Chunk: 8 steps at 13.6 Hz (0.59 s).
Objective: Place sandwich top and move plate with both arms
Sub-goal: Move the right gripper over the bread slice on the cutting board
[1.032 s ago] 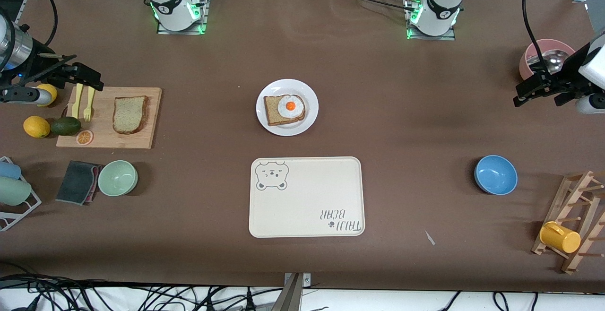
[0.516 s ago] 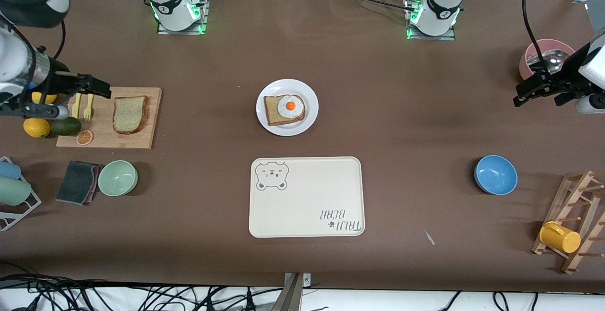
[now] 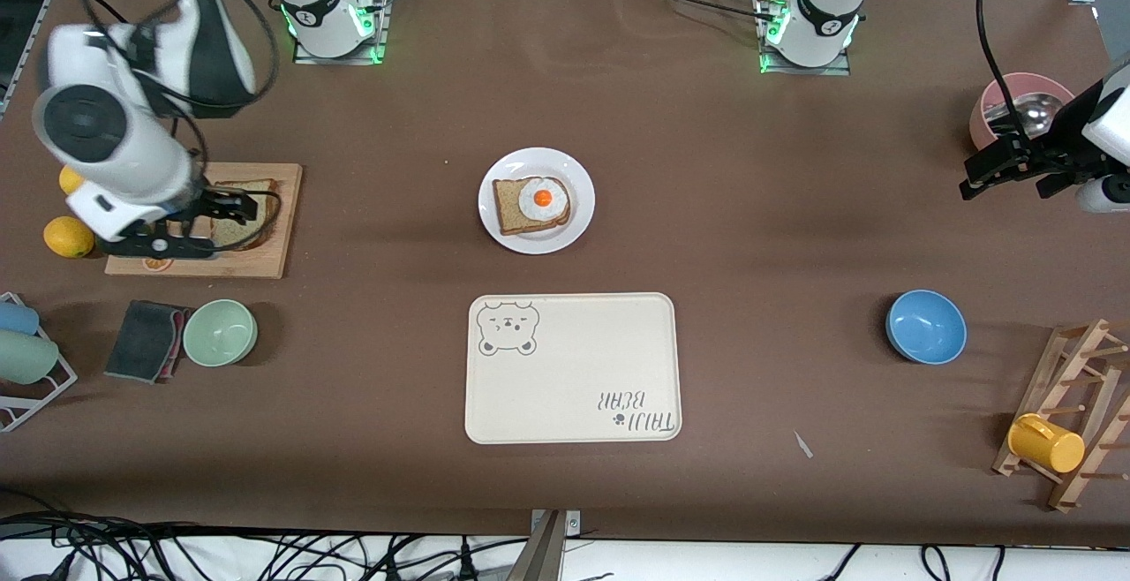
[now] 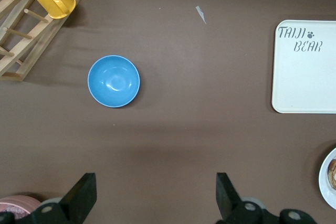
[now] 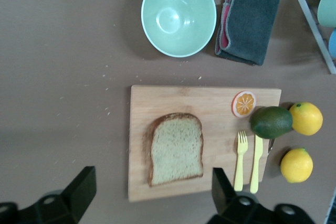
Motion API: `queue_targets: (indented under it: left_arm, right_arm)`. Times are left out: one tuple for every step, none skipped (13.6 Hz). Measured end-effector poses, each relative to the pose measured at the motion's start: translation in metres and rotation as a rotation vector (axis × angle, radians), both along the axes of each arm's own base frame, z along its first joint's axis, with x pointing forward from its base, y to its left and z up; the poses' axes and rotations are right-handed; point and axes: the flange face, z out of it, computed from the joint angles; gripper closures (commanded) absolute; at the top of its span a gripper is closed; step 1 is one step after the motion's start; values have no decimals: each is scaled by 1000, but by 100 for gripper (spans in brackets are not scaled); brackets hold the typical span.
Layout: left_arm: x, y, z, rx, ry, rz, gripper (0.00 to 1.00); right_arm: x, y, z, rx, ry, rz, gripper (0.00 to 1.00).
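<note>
Wooden board (image 5: 210, 129) bears the sandwich top (image 5: 176, 148) beneath the right gripper's (image 5: 149, 192) open jaws.

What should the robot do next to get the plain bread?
Probably lower the right gripper straight down onto the sandwich top. It hangs open above that slice, which lies flat and untouched on the cutting board, while the left gripper waits open near the pink bowl.
</note>
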Motion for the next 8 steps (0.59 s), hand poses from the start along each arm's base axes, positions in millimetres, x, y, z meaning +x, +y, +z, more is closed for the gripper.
queue_targets:
  left_arm:
    - [0,0,0,0,0,0,0]
    - [0,0,0,0,0,0,0]
    - [0,0,0,0,0,0,0]
    - [0,0,0,0,0,0,0]
    - [0,0,0,0,0,0,0]
    - [0,0,0,0,0,1,0]
    - [0,0,0,0,0,1,0]
    - [0,1,0,0,0,1,0]
  right_arm:
    - [-5,8,-20,-31,-10,5,20]
    - [-11,13,-39,-49,-13,9,27]
    - [-18,15,-56,-56,-11,15,33]
    - [-24,14,-73,-59,-8,15,35]
    - [-30,13,-87,-61,-6,22,35]
    - [-35,11,-100,-65,-7,27,36]
    - [-39,7,-113,-70,-7,30,36]
    - [-41,1,-125,-68,-6,33,36]
